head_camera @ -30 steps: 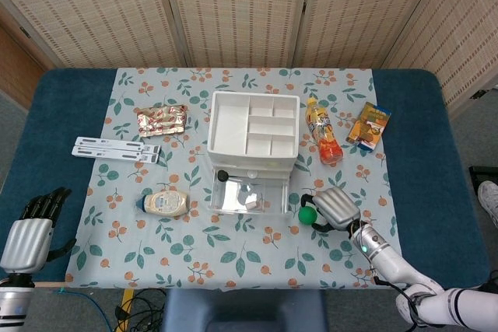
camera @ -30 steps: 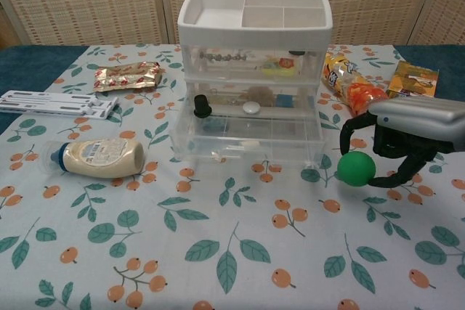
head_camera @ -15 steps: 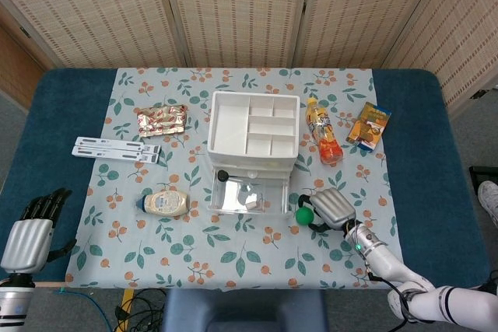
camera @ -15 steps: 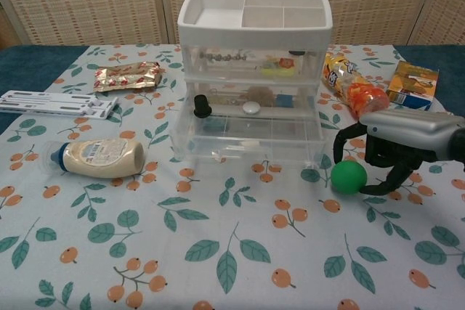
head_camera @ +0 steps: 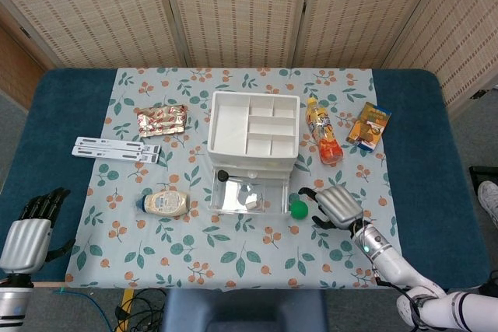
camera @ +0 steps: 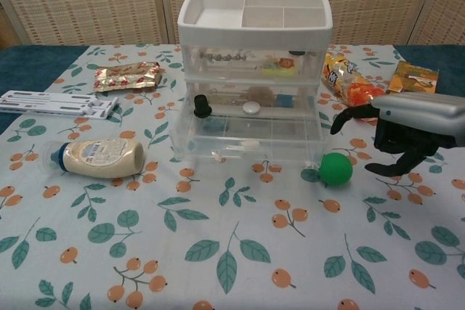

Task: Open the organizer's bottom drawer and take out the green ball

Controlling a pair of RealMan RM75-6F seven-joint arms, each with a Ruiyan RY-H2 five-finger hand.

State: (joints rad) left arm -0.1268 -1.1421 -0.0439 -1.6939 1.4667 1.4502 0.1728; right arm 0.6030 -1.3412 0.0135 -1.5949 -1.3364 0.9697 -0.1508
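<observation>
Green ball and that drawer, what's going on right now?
The green ball lies on the tablecloth beside the organizer's pulled-out bottom drawer. The right hand hangs just right of the ball with fingers spread, not touching it. The left hand is idle at the table's near left edge, holding nothing.

The tablecloth (head_camera: 257, 250) is pale blue-grey, printed with dark green leaves and orange berries, over a deep blue table (head_camera: 54, 130). The organizer (head_camera: 253, 126) has a white top and clear drawers. The ball (camera: 335, 169) is plain green — the right hand (camera: 410, 125) beside it is silver with black fingers. The snack tube (head_camera: 323, 131) is orange and yellow — the squeeze bottle (camera: 98, 157) cream with a blue cap.
</observation>
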